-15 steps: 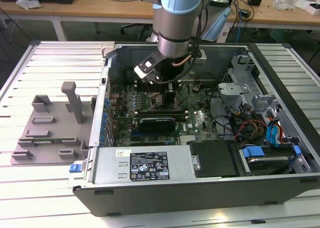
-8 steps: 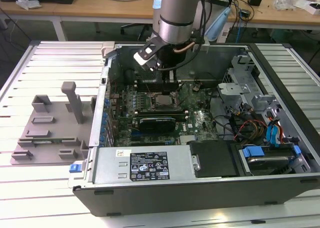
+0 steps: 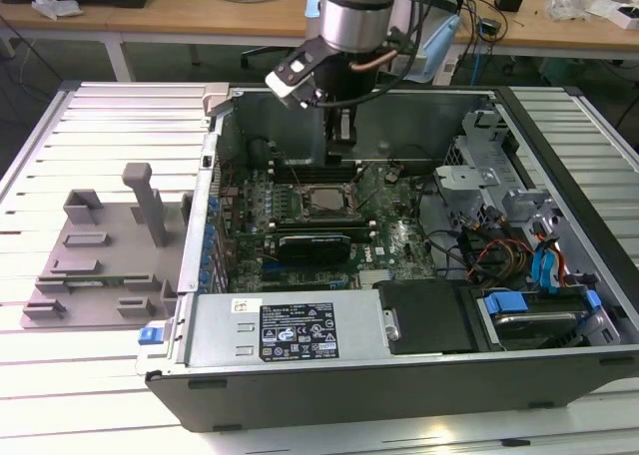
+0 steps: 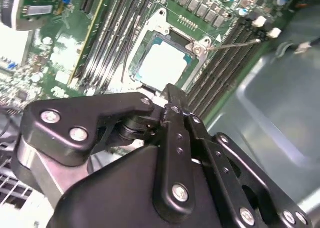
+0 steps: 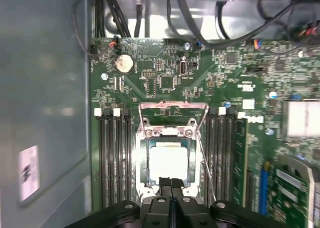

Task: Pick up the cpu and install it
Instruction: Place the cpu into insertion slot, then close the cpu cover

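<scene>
The cpu (image 5: 168,160), a shiny silver square, lies flat in the socket (image 5: 142,163) on the green motherboard (image 5: 150,78). It also shows in the second wrist view as the cpu (image 4: 162,63) and in the exterior view as the cpu (image 3: 325,202). The socket's metal load frame (image 5: 172,107) stands swung up, and its thin lever (image 5: 206,163) sticks out beside it. My gripper (image 5: 171,184) hangs just above one edge of the chip. Its two black fingers (image 4: 172,113) are pressed together, shut, with nothing between them. In the exterior view my gripper (image 3: 341,141) reaches down into the open computer case (image 3: 300,330).
Memory slots (image 5: 115,158) flank the socket on both sides. A black expansion card sits in front of the socket, beyond the memory slots. Cables and a drive cage (image 3: 499,186) fill the case at the exterior view's right. A grey plastic fixture (image 3: 100,255) with upright posts stands outside the case.
</scene>
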You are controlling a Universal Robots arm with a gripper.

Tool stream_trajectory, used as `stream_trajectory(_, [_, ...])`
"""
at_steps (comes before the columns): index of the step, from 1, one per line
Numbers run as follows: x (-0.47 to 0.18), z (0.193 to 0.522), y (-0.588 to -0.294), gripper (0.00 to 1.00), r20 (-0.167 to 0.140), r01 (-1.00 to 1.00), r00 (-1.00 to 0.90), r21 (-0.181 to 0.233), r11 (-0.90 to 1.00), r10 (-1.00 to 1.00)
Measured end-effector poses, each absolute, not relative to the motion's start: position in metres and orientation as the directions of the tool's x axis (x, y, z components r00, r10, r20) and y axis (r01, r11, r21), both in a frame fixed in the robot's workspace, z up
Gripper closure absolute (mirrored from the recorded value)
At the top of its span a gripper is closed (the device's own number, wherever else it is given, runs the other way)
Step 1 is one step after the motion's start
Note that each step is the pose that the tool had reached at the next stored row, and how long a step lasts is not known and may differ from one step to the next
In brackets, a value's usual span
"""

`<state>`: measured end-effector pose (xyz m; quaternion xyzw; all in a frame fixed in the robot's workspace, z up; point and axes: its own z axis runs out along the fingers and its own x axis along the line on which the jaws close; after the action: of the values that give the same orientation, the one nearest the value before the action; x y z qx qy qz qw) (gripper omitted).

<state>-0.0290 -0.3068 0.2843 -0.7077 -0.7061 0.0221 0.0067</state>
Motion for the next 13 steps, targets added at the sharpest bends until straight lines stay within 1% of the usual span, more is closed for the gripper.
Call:
stream_trajectory(2, [-0.029,0.2952,-0.3067,0.89,-0.024,0.999,0.002,-0.041,-0.003,1.0])
stream_trajectory(13, [-0.0288,0.2966,-0.3067,0.89,-0.024,0.999,0.002,-0.041,-0.003,1.0])
